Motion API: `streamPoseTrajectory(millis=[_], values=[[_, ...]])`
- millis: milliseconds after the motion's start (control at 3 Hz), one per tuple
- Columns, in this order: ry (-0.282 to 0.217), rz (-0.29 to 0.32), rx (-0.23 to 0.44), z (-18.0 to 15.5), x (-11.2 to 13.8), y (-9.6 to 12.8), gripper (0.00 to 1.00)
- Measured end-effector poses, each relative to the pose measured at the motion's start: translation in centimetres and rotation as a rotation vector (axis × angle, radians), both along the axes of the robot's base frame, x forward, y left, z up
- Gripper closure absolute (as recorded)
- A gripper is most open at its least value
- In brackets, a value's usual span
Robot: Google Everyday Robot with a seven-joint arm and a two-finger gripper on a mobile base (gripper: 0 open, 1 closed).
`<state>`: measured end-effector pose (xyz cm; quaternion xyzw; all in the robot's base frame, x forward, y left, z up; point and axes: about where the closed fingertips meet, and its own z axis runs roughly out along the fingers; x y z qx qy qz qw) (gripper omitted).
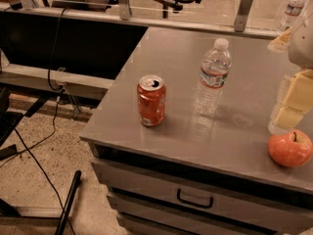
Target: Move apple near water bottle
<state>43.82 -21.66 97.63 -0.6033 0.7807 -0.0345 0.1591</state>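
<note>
**Operator:** Where is the apple?

**Spotter:** You have the apple on the gray table, at about 4 o'clock on the tabletop. It sits close to the front edge with its stem pointing up.

**Operator:** And the water bottle?

**Spotter:** The water bottle stands upright near the middle of the table with its white cap on. From it, your apple lies between 4 and 5 o'clock, well apart, with bare tabletop between the two. An orange soda can stands upright at the bottle's 8 o'clock, near it but not touching.

**Operator:** What about the gripper?

**Spotter:** Your gripper hangs at the apple's 12 o'clock, against the right edge of the view, with its pale tip just above the fruit. I cannot tell whether it touches the apple. It is spread open, though the edge of the view cuts part of it off.

**Operator:** Anything else around?

**Spotter:** At your 1 o'clock, beyond the table's far rail, stands a second bottle. Under the front edge is a drawer with a dark handle. A black cable runs across the speckled floor at 8 o'clock.
</note>
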Motion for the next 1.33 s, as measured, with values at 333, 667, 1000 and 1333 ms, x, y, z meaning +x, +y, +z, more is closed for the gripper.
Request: streamPoseTrajectory(millis=[333,667,1000,1333], values=[[-0.003,0.0,0.002,0.1,0.0,0.0,0.0],[0.006,-0.037,0.016,-1.2,0.2,-1.5,0.0],[0.03,-0.098,0.055,-3.8,0.1,-4.2,0.0],[0.05,-0.134,0.085,-6.2,-0.4,-6.2,0.0]])
